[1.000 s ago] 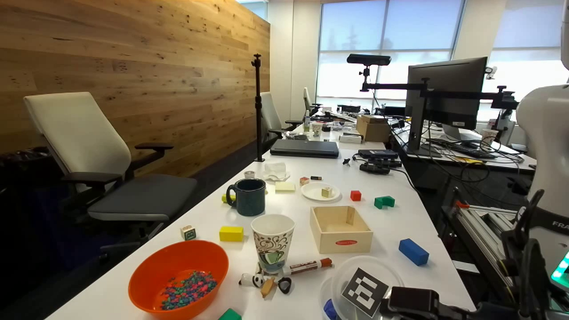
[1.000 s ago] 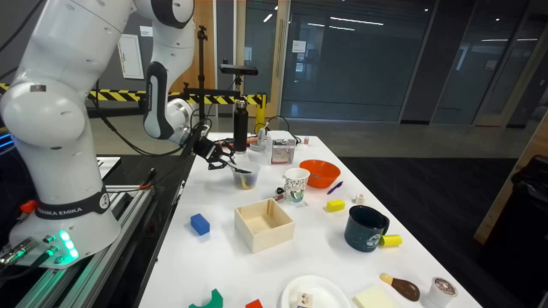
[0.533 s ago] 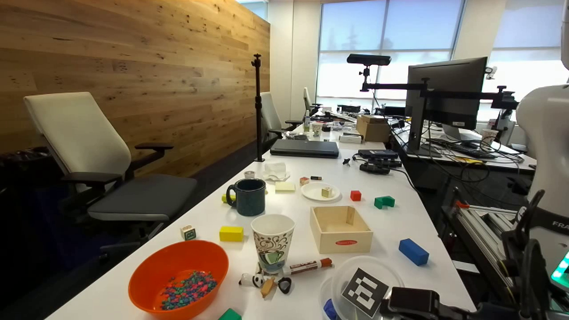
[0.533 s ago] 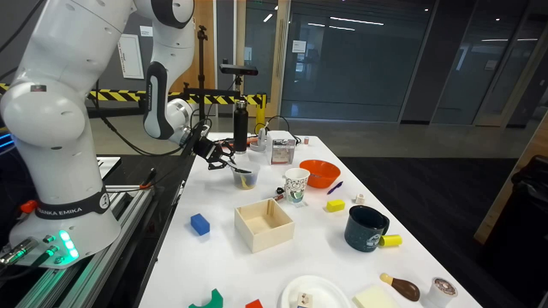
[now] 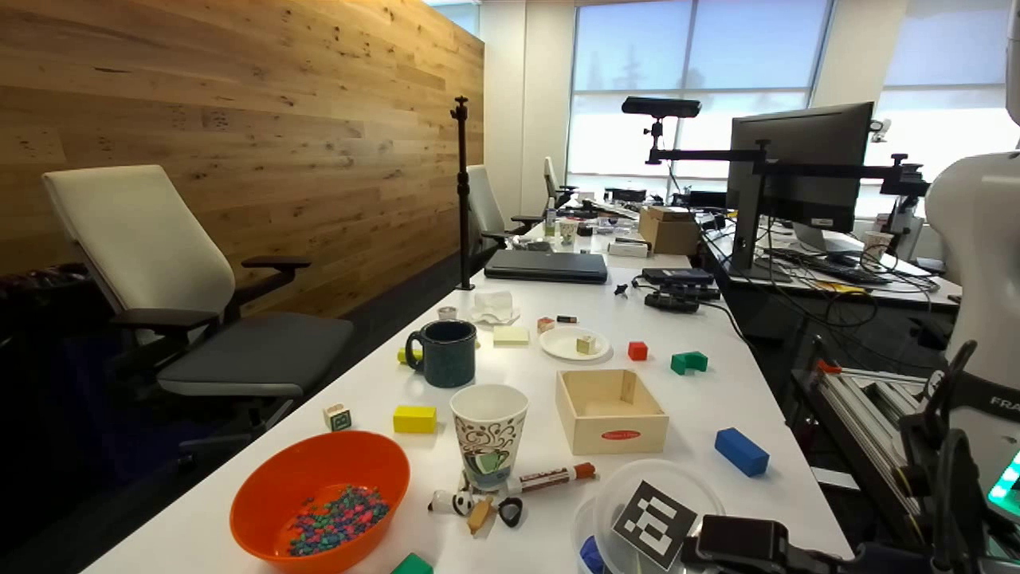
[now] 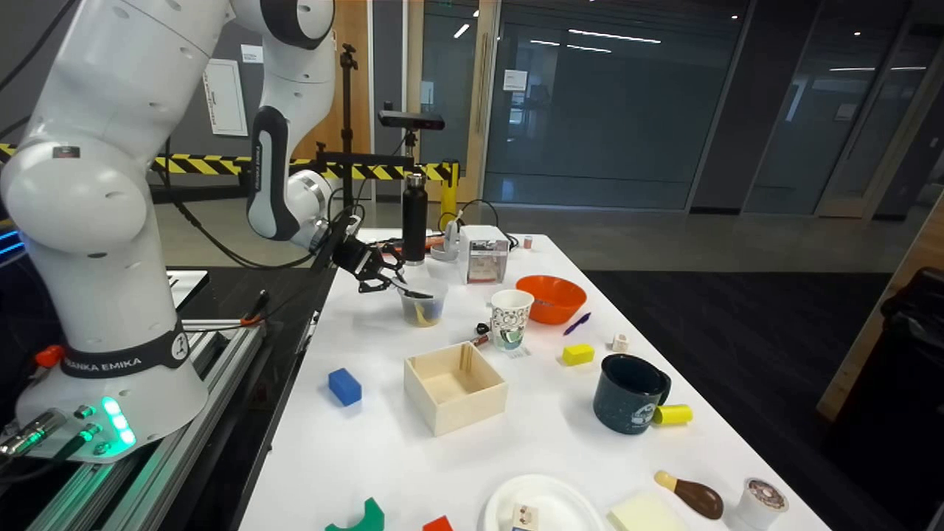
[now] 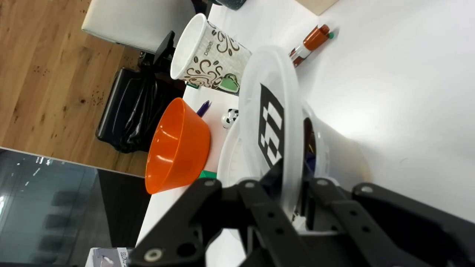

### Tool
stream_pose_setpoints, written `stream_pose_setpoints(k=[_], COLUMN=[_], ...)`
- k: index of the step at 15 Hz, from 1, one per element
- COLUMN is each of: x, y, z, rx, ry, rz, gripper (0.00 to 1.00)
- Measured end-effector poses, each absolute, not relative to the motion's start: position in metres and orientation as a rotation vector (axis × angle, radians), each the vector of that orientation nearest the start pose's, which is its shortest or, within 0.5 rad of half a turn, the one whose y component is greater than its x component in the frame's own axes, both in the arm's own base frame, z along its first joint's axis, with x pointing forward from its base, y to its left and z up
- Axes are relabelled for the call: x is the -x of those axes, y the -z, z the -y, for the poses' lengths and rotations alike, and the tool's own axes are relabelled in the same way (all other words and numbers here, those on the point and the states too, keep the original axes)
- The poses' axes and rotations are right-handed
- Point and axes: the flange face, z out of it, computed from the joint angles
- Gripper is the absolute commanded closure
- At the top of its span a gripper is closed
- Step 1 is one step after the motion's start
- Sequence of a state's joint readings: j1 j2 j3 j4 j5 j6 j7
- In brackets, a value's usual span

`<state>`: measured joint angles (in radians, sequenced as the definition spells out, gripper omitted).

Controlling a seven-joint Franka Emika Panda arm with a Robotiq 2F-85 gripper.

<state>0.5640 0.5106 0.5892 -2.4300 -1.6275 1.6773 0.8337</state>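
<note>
The paper cup (image 7: 215, 55) could tip if the lid (image 7: 289, 122) swung sideways. The gripper (image 7: 290, 181) pinches that tilted lid by 1 edge, so it might pivot loose; whether it touches the nearby tub (image 7: 343, 152) is unclear.

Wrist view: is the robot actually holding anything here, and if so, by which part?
Yes: a round translucent plastic lid, gripped by its edge, with one of the black fingers on either side of it.
</note>
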Motion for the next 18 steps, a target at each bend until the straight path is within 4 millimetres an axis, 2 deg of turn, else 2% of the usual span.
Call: stream_pose_setpoints(k=[1,2,4,8,11,13,18], x=[-0.233,-0.233,-0.234,-0.236,-0.246,-0.255,-0.268], y=[-0.125,-0.125,-0.126,-0.126,-0.124,-0.123,-0.123], z=[-0.357,-0.357,-0.358,-0.357,-0.349,-0.343,-0.338], rx=[-1.356,-1.356,-1.355,-1.347,-1.338,-1.323,-1.249], ry=[-0.494,-0.494,-0.497,-0.486,-0.457,-0.428,-0.345], rz=[-1.421,-1.421,-1.418,-1.421,-1.410,-1.409,-1.448], gripper=[0.69,0.68,0.56,0.27,0.06,0.00,0.00])
